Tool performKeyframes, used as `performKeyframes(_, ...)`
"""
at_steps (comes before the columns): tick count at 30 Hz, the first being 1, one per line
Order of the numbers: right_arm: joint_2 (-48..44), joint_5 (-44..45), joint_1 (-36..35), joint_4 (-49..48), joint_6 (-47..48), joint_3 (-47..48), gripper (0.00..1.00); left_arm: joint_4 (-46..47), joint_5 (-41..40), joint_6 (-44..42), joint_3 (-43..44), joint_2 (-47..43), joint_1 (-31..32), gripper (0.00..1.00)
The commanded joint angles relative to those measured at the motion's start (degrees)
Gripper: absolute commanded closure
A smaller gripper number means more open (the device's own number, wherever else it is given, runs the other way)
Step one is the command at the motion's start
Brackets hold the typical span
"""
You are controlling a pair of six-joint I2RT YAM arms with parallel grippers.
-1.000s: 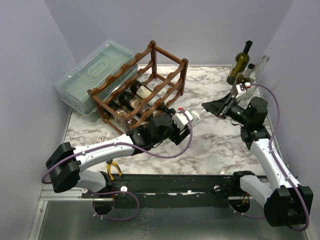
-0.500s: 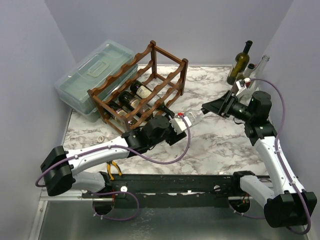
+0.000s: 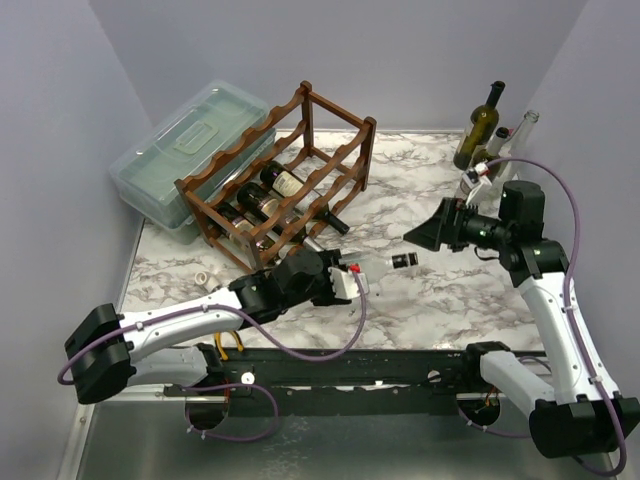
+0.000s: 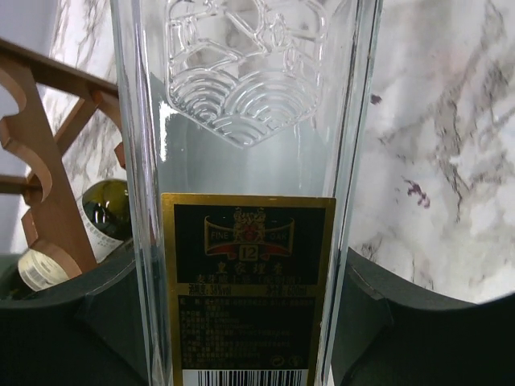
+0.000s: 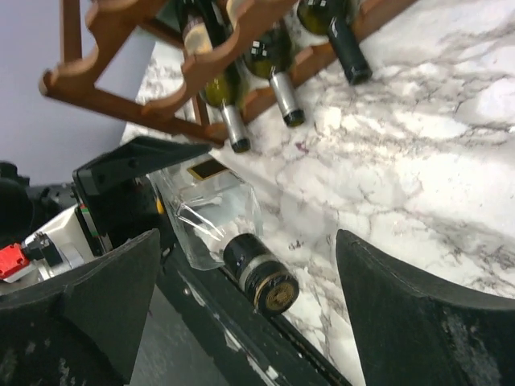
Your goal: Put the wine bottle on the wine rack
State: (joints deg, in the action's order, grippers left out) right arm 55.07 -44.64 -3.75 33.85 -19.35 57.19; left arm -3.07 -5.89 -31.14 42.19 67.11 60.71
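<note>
The wine bottle (image 3: 378, 267) is clear and square-sided, with a black-and-gold label (image 4: 248, 297) and a black cap (image 5: 262, 279). It lies level over the marble table, cap pointing right. My left gripper (image 3: 345, 281) is shut on its labelled body, with dark fingers (image 4: 406, 322) on both sides. My right gripper (image 3: 424, 231) stands open to the right of the cap, apart from it; in its wrist view the cap sits between the spread fingers (image 5: 418, 314). The reddish-brown wine rack (image 3: 285, 170) stands behind the left gripper, with several dark bottles (image 3: 262, 201) in its lower tier.
A translucent lidded box (image 3: 185, 150) sits left of the rack. A dark green bottle (image 3: 481, 124) and a clear bottle (image 3: 521, 135) stand at the back right corner. Yellow-handled pliers (image 3: 226, 341) lie by the left arm's base. Walls close in on both sides.
My right gripper has opened, let go of the bottle's neck and moved toward the near edge. My left arm has pulled the bottle toward the near edge, away from the rack.
</note>
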Motion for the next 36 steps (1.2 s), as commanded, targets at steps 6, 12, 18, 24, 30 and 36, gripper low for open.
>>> performKeyframes(6,-7.7,-2.5,-14.7,4.8,6.3,-6.8,0.0,7.9,9.0,-19.0,-6.3,-10.2,1.7,1.0)
performKeyframes(12,-7.4,1.2,-21.6,8.8,8.5,-5.2,0.01,8.0,10.1,-21.6,-7.7,-13.1,1.8,1.0)
performKeyframes(18,-3.5,1.1,-27.1,11.7,8.6,-3.7,0.05,8.5,10.8,-22.8,-8.4,-15.3,1.8,1.0)
performKeyframes(24,0.0,-1.4,-32.0,11.5,8.2,-3.8,0.14,7.6,12.2,-23.5,-8.4,-15.7,2.0,1.0)
performKeyframes(30,2.2,1.1,-35.0,12.5,8.9,-3.4,0.28,6.3,13.0,-24.5,-8.4,-15.4,2.3,1.0)
performKeyframes(36,3.8,2.0,-36.7,12.3,8.9,-3.5,0.3,5.3,14.0,-24.9,-8.2,-15.4,2.6,1.0)
